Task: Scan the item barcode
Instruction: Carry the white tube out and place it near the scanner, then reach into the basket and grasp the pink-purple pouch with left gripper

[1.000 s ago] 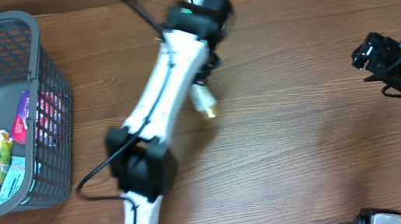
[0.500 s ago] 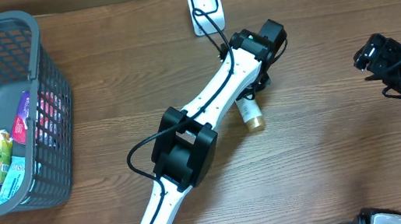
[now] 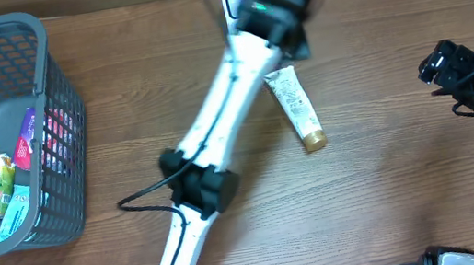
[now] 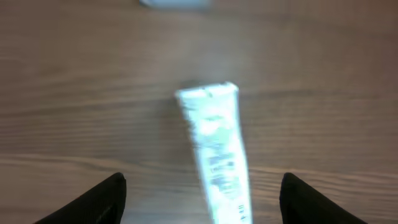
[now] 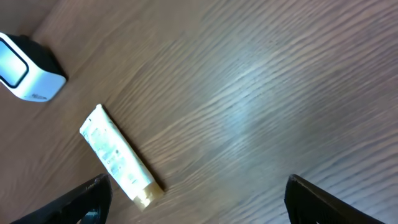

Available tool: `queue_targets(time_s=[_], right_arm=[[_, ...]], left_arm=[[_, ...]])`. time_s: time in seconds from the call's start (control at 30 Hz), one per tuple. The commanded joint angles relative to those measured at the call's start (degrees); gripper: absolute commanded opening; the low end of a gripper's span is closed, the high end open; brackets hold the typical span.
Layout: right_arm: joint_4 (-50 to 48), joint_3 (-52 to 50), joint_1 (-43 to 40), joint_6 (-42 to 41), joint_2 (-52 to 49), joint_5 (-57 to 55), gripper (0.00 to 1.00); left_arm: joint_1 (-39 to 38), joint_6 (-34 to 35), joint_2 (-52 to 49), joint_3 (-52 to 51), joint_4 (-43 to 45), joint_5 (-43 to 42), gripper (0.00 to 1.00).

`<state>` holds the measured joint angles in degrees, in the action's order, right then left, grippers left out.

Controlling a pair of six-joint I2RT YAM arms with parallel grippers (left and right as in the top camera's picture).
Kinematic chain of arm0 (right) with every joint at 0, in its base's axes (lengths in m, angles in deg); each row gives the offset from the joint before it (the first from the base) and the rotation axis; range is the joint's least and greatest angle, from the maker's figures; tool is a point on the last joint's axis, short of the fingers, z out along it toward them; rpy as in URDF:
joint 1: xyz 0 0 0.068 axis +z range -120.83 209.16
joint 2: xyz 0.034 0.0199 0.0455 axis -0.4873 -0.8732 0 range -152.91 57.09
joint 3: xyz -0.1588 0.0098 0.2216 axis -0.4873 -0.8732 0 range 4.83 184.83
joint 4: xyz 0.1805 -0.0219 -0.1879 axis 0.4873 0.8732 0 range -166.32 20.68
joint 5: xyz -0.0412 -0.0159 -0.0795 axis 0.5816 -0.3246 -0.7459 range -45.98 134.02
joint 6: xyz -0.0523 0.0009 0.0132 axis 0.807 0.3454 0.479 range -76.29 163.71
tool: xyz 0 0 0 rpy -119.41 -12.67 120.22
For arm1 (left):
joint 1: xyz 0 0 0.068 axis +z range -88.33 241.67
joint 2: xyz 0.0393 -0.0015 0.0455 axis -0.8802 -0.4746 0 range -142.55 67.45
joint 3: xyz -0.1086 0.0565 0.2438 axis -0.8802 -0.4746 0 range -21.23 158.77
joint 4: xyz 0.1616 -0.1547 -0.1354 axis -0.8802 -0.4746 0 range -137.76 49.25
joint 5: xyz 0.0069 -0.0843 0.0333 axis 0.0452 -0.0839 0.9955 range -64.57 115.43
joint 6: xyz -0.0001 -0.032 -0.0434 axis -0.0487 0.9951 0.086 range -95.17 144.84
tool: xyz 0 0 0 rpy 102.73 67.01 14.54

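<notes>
Tube [image 3: 294, 107] flat on table [image 3: 392, 176]

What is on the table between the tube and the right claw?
Nothing. Just bare table lies between the tube and the right claw, seen in the right wrist view.

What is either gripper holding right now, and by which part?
Nothing is held. The tube lies flat on the table. The left gripper and right gripper are both open, and neither touches it.
</notes>
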<state>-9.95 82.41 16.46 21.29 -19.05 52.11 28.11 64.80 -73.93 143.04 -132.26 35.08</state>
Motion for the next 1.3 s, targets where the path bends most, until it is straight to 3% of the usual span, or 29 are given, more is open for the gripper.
queue_targets(time_s=[0.0, 0.07, 0.27, 0.4, 0.5, 0.7, 0.9, 1.27], right_arm=[[0.4, 1.3, -0.3, 0.9, 0.2, -0.5, 0.90], [0.7, 1.3, -0.3, 1.4, 0.2, -0.6, 0.90], [0.8, 1.2, -0.2, 1.4, 0.2, -0.3, 0.90], [1.5, 1.2, -0.2, 1.4, 0.2, -0.3, 0.90], [2.4, 1.2, -0.2, 1.7, 0.2, -0.4, 0.90], [2.4, 1.2, -0.2, 1.6, 0.2, -0.3, 0.90], [2.3, 1.2, -0.2, 1.6, 0.2, -0.3, 0.90], [2.8, 1.2, -0.2, 1.7, 0.2, 0.3, 0.90]], left_arm=[[7.7, -4.2, 3.7, 10.8, -5.3, 1.5, 0.69], [12.1, -9.8, 6.1, 13.4, -5.3, -1.7, 0.66], [25.5, -13.0, 15.6, 13.4, -5.3, -4.9, 0.67], [34.9, -16.1, 21.6, 10.6, -5.3, -6.2, 0.82], [51.1, -15.6, 29.7, -0.3, -5.3, -11.4, 0.82], [65.8, -15.9, 35.6, -18.2, -5.3, -12.7, 0.81], [71.5, -18.3, 36.5, -31.6, -2.3, -12.8, 0.80], [71.8, -18.4, 36.5, -58.9, 19.1, -13.4, 0.78]])
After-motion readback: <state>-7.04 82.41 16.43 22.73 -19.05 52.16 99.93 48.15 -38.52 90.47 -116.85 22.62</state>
